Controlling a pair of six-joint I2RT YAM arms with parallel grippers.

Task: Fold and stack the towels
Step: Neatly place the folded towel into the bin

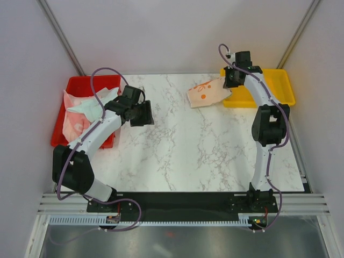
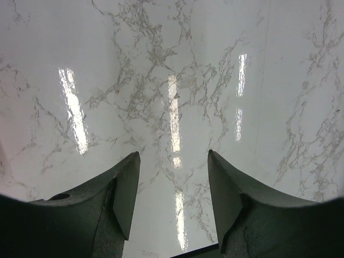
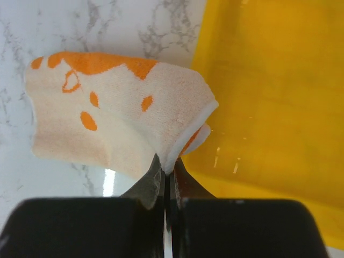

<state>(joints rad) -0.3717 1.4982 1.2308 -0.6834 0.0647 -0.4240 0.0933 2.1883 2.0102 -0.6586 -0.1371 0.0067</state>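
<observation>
A folded peach towel with orange marks (image 1: 204, 93) hangs from my right gripper (image 1: 228, 81) at the left edge of the yellow tray (image 1: 279, 86). In the right wrist view the gripper (image 3: 167, 171) is shut on the towel's (image 3: 113, 118) edge, with the towel over the marble and the tray's (image 3: 269, 97) rim. Crumpled mint green and pink towels (image 1: 86, 110) lie in the red tray (image 1: 80, 88). My left gripper (image 1: 144, 114) is open and empty above the table, just right of the red tray; its wrist view shows only marble between the fingers (image 2: 173, 161).
The marble table (image 1: 193, 150) spans the space between the two trays. Grey walls close in at the back and both sides. The arm bases stand on a black strip at the near edge.
</observation>
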